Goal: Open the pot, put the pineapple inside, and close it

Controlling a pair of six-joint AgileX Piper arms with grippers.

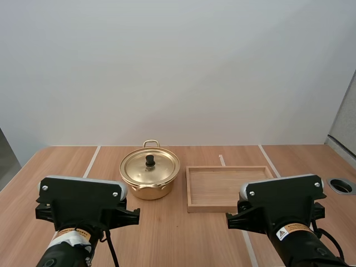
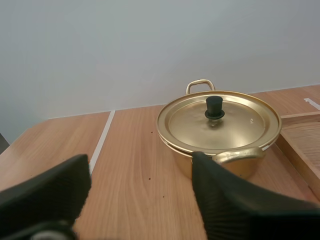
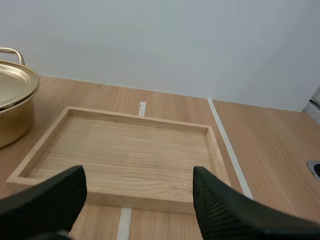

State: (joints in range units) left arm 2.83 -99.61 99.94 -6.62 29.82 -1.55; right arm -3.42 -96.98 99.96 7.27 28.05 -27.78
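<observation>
Up in the high view, left arm [image 1: 82,203] and right arm [image 1: 281,201] crouch low over the wooden table [image 1: 167,239], lidded pot [image 1: 150,173] just beside the tray [image 1: 211,208]; left wrist view, left gripper [image 2: 140,160] gapes wide, holding nothing, facing the pot; right wrist view, right gripper [image 3: 139,172] equally spread and bare before the tray.

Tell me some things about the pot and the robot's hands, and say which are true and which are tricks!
1. The lid is on the pot. True.
2. The pot stands inside the wooden tray. False: it stands on the table, beside the wooden tray.
3. The left gripper is shut. False: the left gripper is open, facing the pot.
4. The right gripper is open, facing the wooden tray. True.
5. The lid's knob is black. True.
</observation>
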